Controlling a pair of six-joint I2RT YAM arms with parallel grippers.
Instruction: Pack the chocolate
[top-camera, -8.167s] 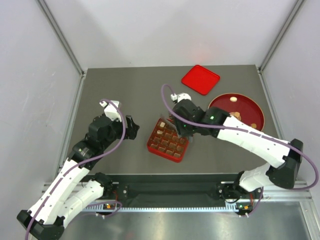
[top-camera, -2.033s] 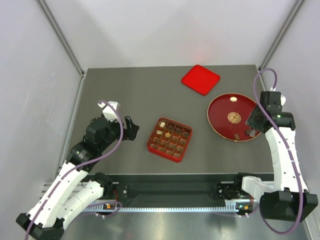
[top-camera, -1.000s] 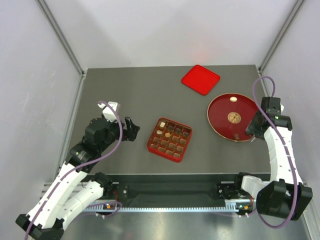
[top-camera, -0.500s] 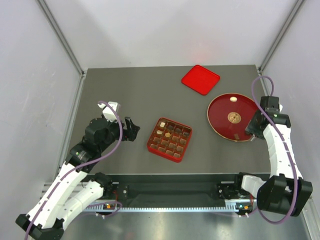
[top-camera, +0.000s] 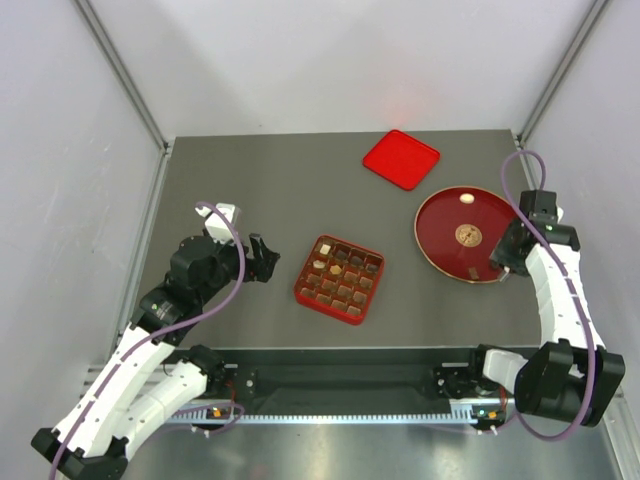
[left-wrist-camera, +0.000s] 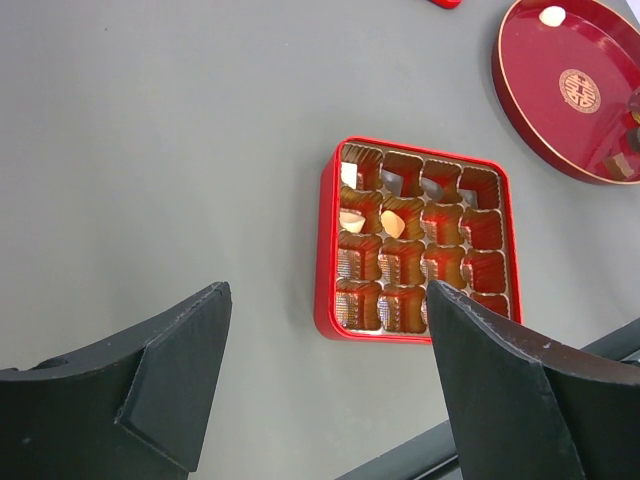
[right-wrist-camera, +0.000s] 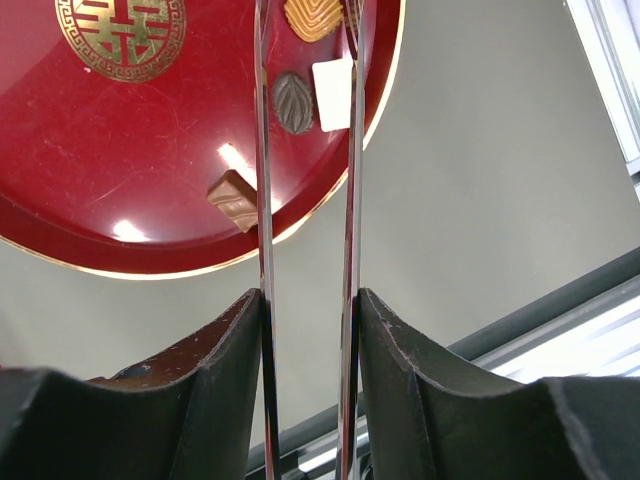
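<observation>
- Left gripper (top-camera: 267, 258) spread wide, empty — left of tray (left-wrist-camera: 326, 250).
- Right gripper (top-camera: 497, 264) at plate (top-camera: 440, 235) rim; chocolate (right-wrist-camera: 293, 100) seen between its blades (whether pinched, cannot tell).

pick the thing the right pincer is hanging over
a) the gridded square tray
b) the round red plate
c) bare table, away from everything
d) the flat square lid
b: in the top view the right pincer is at the near right rim of the round red plate, and its wrist view looks down on that plate with chocolate pieces lying on it.
</observation>
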